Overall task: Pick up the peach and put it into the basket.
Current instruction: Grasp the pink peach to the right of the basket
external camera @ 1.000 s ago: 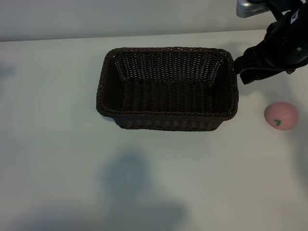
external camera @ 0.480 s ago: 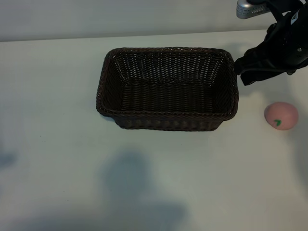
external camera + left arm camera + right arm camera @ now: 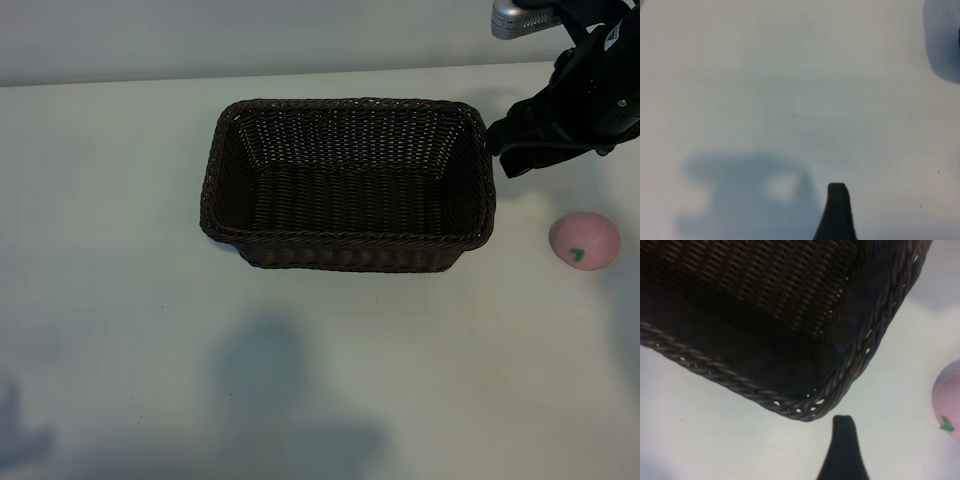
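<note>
Peach sits near the table's right edge, apart from the basket at the centre. Beyond it, the right gripper hovers beside the basket's right end, fingers spread and empty. Left gripper open, holding nothing.

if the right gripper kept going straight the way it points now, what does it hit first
Probably bare table just outside the basket's corner; the right gripper hangs beside the rim, the peach off to one side. Depth is unclear.

Exterior camera looks steeply down; right wrist camera, close in, shares the basket corner and peach
</note>
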Tool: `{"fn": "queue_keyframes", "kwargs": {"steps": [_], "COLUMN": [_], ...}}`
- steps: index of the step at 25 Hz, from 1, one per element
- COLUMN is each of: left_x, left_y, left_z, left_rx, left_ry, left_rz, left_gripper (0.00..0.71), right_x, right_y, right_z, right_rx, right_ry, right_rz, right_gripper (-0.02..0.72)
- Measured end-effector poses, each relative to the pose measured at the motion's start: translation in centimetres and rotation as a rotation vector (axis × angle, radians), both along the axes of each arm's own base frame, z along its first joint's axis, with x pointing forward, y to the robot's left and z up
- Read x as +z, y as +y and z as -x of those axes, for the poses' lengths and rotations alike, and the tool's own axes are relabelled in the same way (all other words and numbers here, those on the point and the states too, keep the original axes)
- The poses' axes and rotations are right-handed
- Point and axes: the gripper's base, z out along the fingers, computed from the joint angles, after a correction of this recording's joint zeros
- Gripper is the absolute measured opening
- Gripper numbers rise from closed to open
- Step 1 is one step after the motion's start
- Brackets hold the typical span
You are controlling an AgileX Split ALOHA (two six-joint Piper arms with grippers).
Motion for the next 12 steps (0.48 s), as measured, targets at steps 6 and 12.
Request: {"fn": "queue_keyframes", "kwargs": {"steps": [6, 12], "left_x": [-2.0, -2.5], "left_y": [-0.1, 0.0], "left_z": [0.6, 0.1], "left_rx": [0.023, 0.029], "left_ry": [-0.024, -0.039], "left_rz": [0.028, 0.034], "left_gripper": [0.597, 0.597], "right_x": [0.0, 0.0], "right_y": [0.0, 0.0], "right_z": [0.0, 0.0], "right_rx": [0.0, 0.0], "right_ry": [-0.001, -0.003], "right_rz": [0.0, -0.001], "right_gripper": [0.54, 0.54]}}
